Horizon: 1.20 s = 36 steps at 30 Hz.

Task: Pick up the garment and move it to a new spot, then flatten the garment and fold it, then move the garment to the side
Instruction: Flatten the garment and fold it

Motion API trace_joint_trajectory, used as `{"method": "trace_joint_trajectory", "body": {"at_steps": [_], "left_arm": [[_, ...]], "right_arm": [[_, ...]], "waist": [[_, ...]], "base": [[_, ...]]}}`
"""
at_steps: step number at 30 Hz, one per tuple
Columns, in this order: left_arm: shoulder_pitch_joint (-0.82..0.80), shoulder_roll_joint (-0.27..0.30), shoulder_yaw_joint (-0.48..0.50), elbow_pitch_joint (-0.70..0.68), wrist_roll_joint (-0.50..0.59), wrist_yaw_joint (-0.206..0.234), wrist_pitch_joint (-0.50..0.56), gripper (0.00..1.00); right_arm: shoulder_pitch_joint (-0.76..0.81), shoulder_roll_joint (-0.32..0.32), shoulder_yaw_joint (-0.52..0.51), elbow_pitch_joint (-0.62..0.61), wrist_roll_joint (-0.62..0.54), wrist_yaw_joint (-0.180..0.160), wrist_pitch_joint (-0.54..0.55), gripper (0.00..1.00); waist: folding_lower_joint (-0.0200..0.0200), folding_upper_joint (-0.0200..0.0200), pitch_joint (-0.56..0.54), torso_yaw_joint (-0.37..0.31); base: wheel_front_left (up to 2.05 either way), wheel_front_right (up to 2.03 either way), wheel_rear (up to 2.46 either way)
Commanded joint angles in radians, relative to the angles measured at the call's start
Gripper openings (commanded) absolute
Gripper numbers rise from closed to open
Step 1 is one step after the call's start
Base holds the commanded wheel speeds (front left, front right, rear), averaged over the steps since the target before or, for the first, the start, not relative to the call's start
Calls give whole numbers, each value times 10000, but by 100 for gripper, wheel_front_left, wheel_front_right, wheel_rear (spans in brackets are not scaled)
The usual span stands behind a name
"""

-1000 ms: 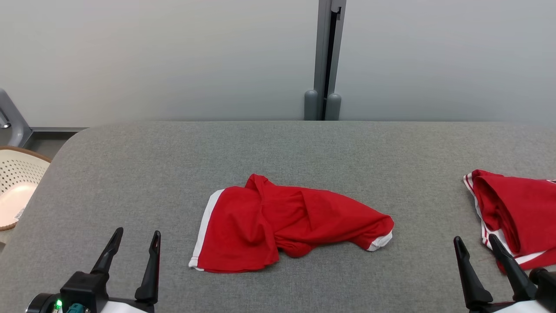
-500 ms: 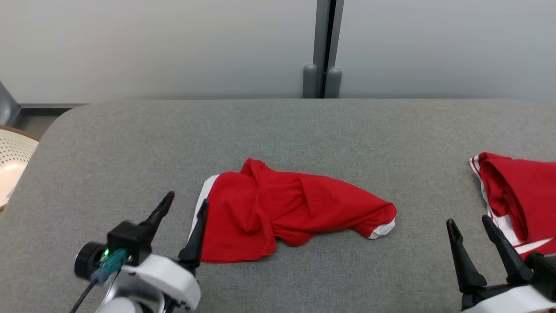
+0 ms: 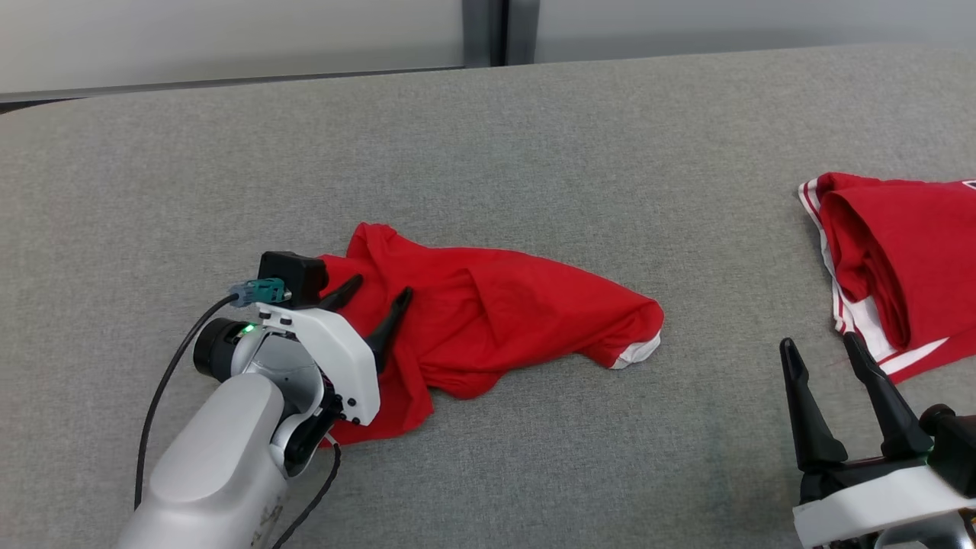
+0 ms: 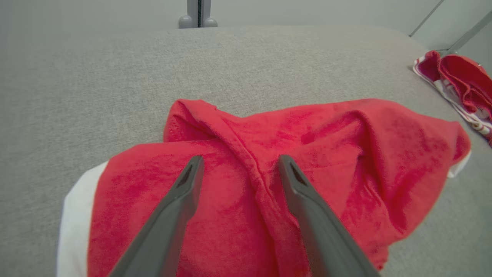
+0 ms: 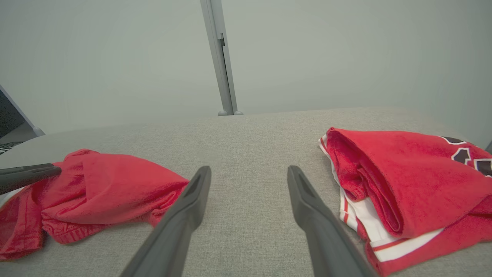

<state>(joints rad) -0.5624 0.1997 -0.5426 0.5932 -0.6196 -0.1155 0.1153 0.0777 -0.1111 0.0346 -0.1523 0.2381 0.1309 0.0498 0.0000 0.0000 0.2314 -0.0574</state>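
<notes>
While the left claw hangs over its left end, the garment lies crumpled on the grey bench, a little left of centre in the head view. It is bright red, a soft knit by the look of it, heaped rather than flat. One corner is pushed up into a small peak at its upper left, and long creases run off toward the right. A white band edges it at the lower left of the left wrist view, and a white cuff closes its right tip.

The left claw is spread wide and pinches nothing. Its two dark fingers stand either side of a raised ridge of cloth (whether the tips touch the fabric I cannot tell).

At the lower right of the head view the right claw is likewise spread and empty, above bare bench, well apart from the garment. Just beside it, at the right edge, lies a second garment, red with white stripes along its border. It is bunched in folds and shows dark, white-outlined marks at the far right of the right wrist view.
</notes>
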Motion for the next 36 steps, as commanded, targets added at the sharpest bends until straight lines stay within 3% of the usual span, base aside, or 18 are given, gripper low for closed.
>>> {"method": "trace_joint_trajectory", "body": {"at_steps": [1, 3, 4, 5, 6, 14, 20, 28, 35, 36], "left_arm": [[-229, -9, -81, 200, -91, -68, 13, 100], [-450, -86, -274, 589, -322, -134, 88, 100], [-562, -70, -391, 718, -366, -138, 81, 69], [-665, -63, -468, 810, -442, -151, -16, 4], [-733, -84, -584, 856, -549, -158, -89, 0], [-896, 434, -1697, 259, -1208, -150, -945, 0], [285, 1107, -1967, -870, -1152, -105, -1859, 0], [3414, 1948, -1993, -3301, -1560, 1249, -1997, 0], [4862, 2003, -2049, -4108, -2102, 1855, -1791, 0], [4951, 1963, -2029, -4100, -2151, 1913, -1814, 29]], "right_arm": [[-167, 4, -49, 6, -9, -5, -102, 100], [-193, 31, -63, 54, 8, -5, -133, 100], [-198, 51, -78, 66, 17, -5, -159, 100], [-209, 67, -75, 71, 17, -5, -170, 100], [-238, 89, -60, 84, 40, -5, -185, 100], [-291, 163, -158, 169, 118, -5, -248, 100], [-35, 209, -409, 239, 159, -5, -265, 100], [248, 261, -550, 272, 243, -5, -193, 100], [325, 169, -562, 196, 225, -5, -78, 100], [330, 147, -562, 178, 212, -5, -68, 100]], "waist": [[0, 0, 170, -172], [0, 0, 208, -190], [0, 0, 215, -190], [0, 0, 228, -182], [0, 0, 242, -169], [0, 0, 177, 140], [0, 0, -180, 470], [0, 0, -672, 778], [0, 0, -841, 861], [0, 0, -860, 860]], "base": [[0, 0, 0], [0, 0, 0], [0, 0, 0], [0, 0, 0], [0, 0, 0], [0, 0, 0], [0, 0, 0], [0, 0, 0], [0, 0, 0], [0, 0, 0]]}}
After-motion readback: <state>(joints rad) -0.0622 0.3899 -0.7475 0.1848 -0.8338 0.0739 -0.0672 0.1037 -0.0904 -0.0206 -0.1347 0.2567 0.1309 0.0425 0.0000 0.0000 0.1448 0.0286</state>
